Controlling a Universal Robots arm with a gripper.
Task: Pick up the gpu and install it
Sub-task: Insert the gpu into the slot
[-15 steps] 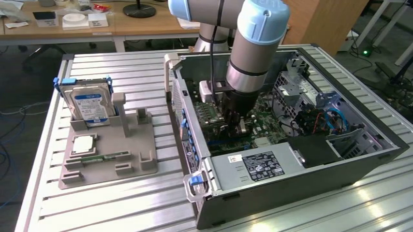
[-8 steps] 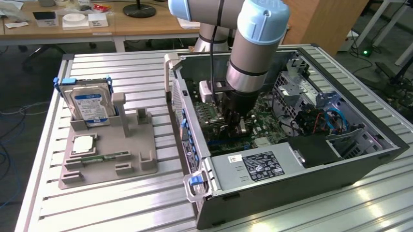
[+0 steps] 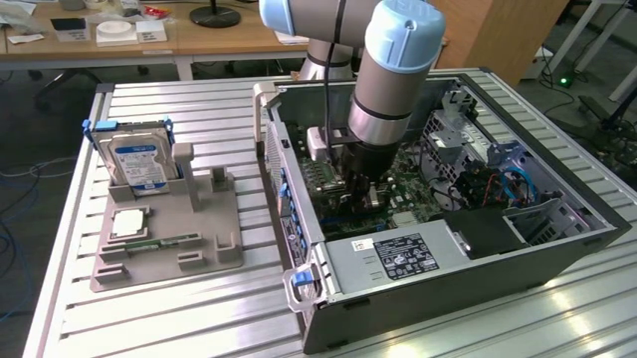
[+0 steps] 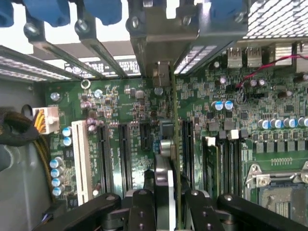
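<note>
Black gripper (image 4: 166,204) fingers clench the thin green gpu card (image 4: 174,144) edge-on, its long axis parallel to the black motherboard slots (image 4: 126,154) just below.

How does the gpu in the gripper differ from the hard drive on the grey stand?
The gpu is a thin green board seen edge-on between the gripper's fingers, inside the open computer case above the motherboard; the hard drive is a thicker silver block with a blue-white label. The gpu is held by the arm; the hard drive sits untouched in the stand on the table outside the case. Both stand on edge.
</note>
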